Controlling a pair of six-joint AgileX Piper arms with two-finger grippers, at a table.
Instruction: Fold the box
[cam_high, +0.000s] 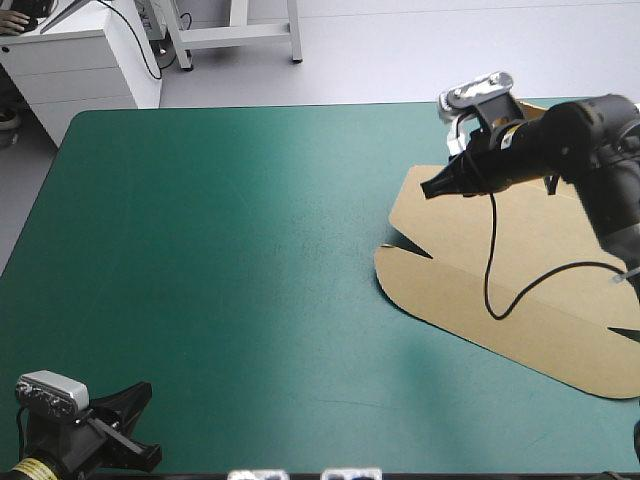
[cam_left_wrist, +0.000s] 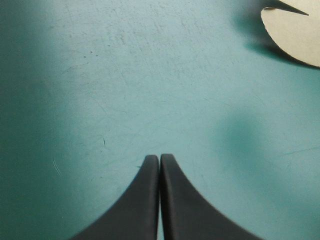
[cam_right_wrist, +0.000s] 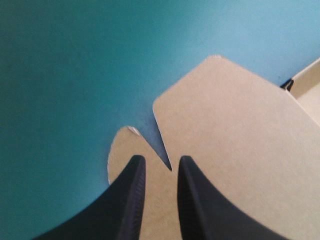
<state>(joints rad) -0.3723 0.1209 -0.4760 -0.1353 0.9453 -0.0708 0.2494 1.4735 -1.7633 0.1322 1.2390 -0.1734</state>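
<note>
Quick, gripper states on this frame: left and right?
Left gripper: jaws closed, empty, over the bare teal-green cover.
Right gripper: jaws slightly open, holding nothing, above the box.

Here's the right arm (cam_high: 590, 140): black with a yellow label, a fat rounded shell with a soft sheen, narrowing to the right gripper (cam_high: 428, 188), a dark pointed snout. And the left arm (cam_high: 100, 430): black too, blockier, with a yellow label (cam_high: 33, 467) on it. Now the left gripper (cam_left_wrist: 159, 159) up close: two black fins, smooth and matte, broad at the root, sweeping up to slim rounded tips. The right gripper's fingers (cam_right_wrist: 125, 200) have the same black curved fin shape, plain-surfaced.
</note>
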